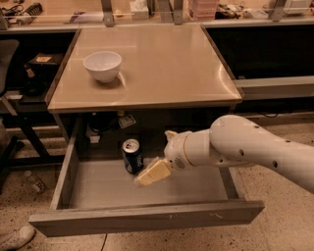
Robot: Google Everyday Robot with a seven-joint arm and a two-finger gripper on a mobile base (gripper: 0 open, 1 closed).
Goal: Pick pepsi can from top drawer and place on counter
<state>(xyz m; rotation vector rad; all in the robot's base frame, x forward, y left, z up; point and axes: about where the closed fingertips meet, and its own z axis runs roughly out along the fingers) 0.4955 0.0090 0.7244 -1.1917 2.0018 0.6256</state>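
Note:
The pepsi can [132, 155] stands upright on the grey floor of the open top drawer [98, 188], near its back, left of centre. My gripper [149, 173] reaches into the drawer from the right on a white arm. Its cream fingers [155, 171] point down and left, just right of and in front of the can, very close to it. The beige counter [162, 63] lies above the drawer.
A white bowl [102, 65] sits on the counter's left side. The drawer's scuffed front panel [147, 216] is pulled out toward me. A cluttered bench with metal posts [108, 12] runs behind the counter. A chair [7, 98] stands at the left.

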